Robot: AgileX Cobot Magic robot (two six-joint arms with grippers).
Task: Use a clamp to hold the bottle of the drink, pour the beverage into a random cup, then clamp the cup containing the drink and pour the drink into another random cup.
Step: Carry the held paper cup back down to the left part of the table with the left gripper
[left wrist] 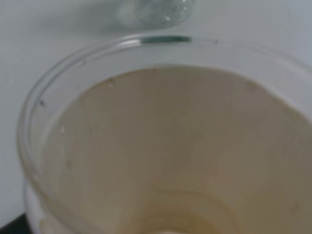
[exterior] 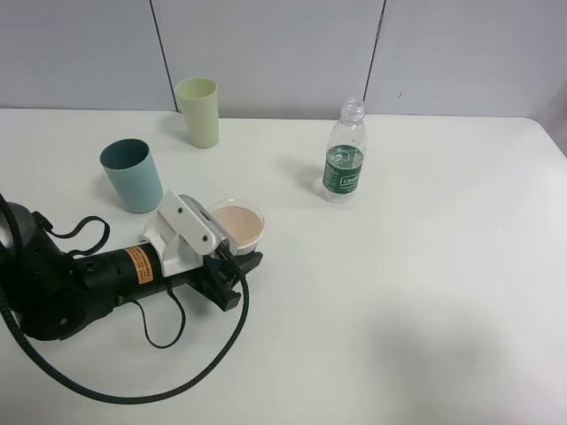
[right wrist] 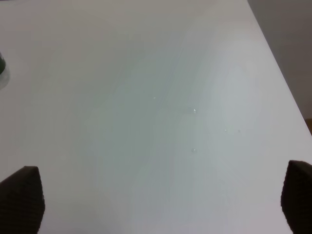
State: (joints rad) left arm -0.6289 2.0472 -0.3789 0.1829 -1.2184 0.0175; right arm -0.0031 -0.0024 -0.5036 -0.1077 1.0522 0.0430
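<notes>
The short cup (exterior: 237,223), with a pale rim and a beige inside, stands left of the table's middle. My left gripper (exterior: 237,266), on a black arm with an orange label, lies low on the table and is shut on the cup's near side. The cup's beige inside (left wrist: 185,146) fills the left wrist view; I cannot tell whether it holds liquid. The clear bottle (exterior: 344,159) with a green label stands upright to the back right, apart from both grippers, and shows blurred as the bottle (left wrist: 156,9). The teal tumbler (exterior: 133,174) stands left of the cup. My right gripper (right wrist: 158,195) is open over bare table.
A pale green tumbler (exterior: 198,111) stands at the back, behind the teal one. A black cable (exterior: 168,336) loops on the table under the left arm. Small water drops (right wrist: 194,111) lie on the white table (exterior: 425,292) near its right edge (right wrist: 282,87).
</notes>
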